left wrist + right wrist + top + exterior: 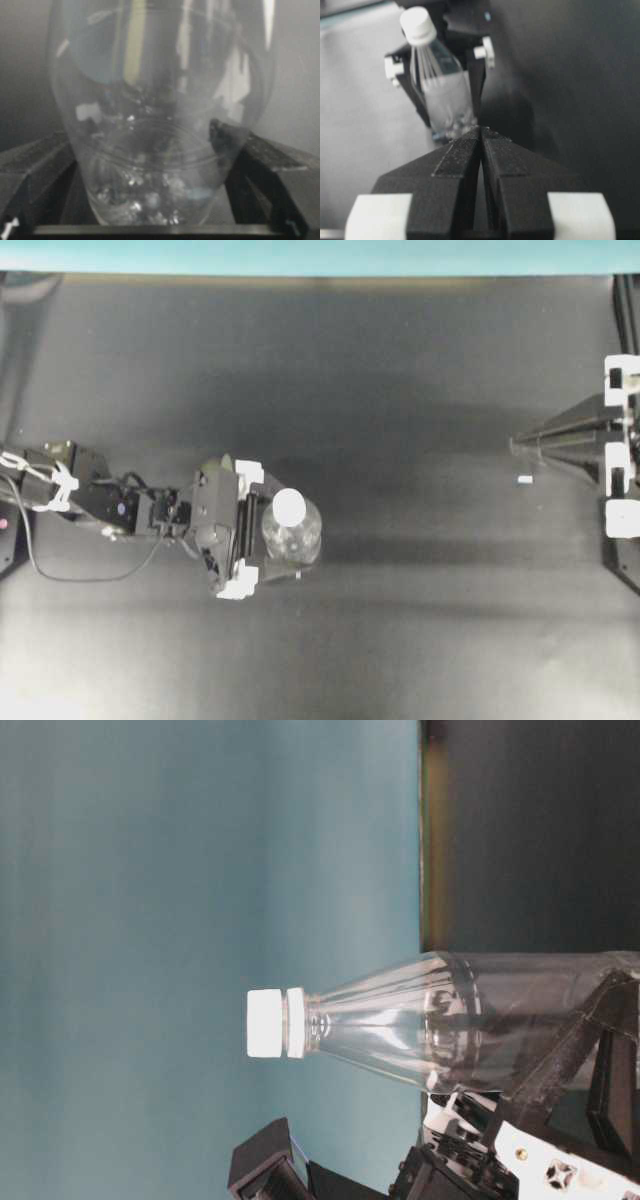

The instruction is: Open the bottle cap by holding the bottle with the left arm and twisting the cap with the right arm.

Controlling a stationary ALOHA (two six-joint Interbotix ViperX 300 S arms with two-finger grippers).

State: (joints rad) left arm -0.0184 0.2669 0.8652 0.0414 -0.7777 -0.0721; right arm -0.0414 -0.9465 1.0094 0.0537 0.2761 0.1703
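A clear plastic bottle (292, 538) stands upright on a black table (400, 390), left of centre, with its white bottle cap (289, 505) on. The left arm (110, 505) reaches in from the left; its left gripper (262, 530) is spread wide, 1 finger on each side of the bottle's base. The right gripper (515, 445) sits well apart at the right edge, fingers pressed together, holding nothing.

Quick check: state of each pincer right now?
Left pincer: open, fingers either side of the clear plastic bottle with a white cap, not clamped.
Right pincer: shut, holding nothing, far from the bottle.
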